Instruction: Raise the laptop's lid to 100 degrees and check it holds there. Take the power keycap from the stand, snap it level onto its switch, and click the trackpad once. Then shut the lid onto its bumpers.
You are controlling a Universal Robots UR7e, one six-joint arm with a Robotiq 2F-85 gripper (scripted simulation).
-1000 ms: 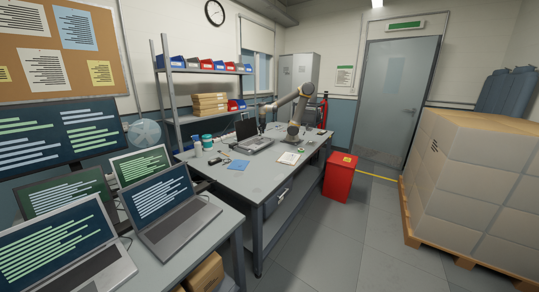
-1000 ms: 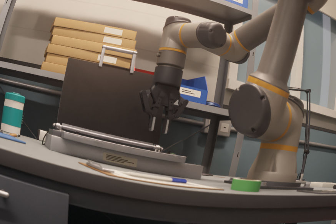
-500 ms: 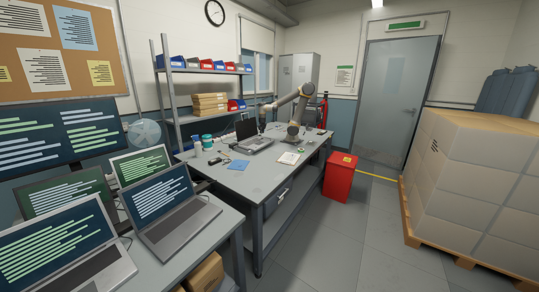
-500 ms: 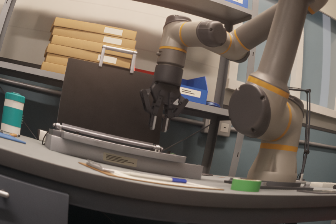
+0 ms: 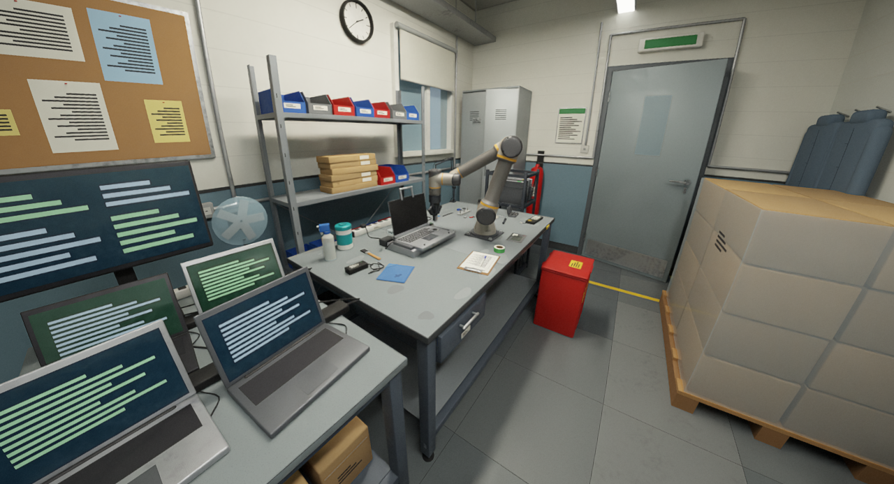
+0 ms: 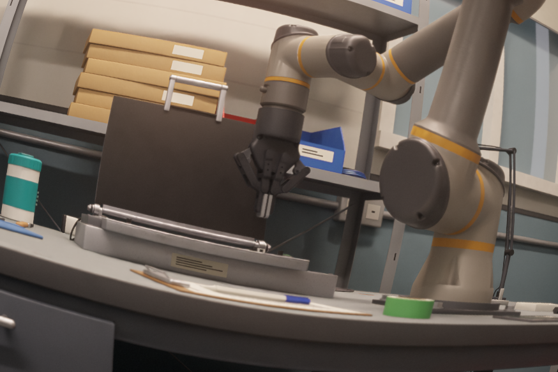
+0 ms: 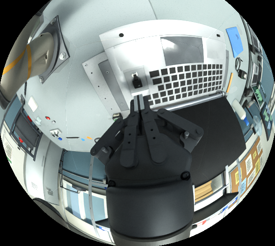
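Observation:
On the far part of the grey workbench the laptop (image 5: 417, 229) sits on a grey base plate with its dark lid (image 6: 180, 165) raised upright. A metal handle (image 6: 196, 96) is fixed to the lid's top edge. From the wrist camera I see the keyboard (image 7: 187, 80), the trackpad (image 7: 182, 50) and a small dark keycap (image 7: 136, 82) on a pale square beside the keys. My gripper (image 6: 265, 210) hangs above the laptop's right end, near the hinge. It is closed and holds nothing.
A red bin (image 5: 562, 291) stands on the floor by the bench's right side. A clipboard (image 5: 479, 262) and a green tape roll (image 6: 408, 306) lie in front of the laptop. The arm's base (image 5: 486, 222) is to its right. The shelf rack (image 5: 337, 144) stands behind.

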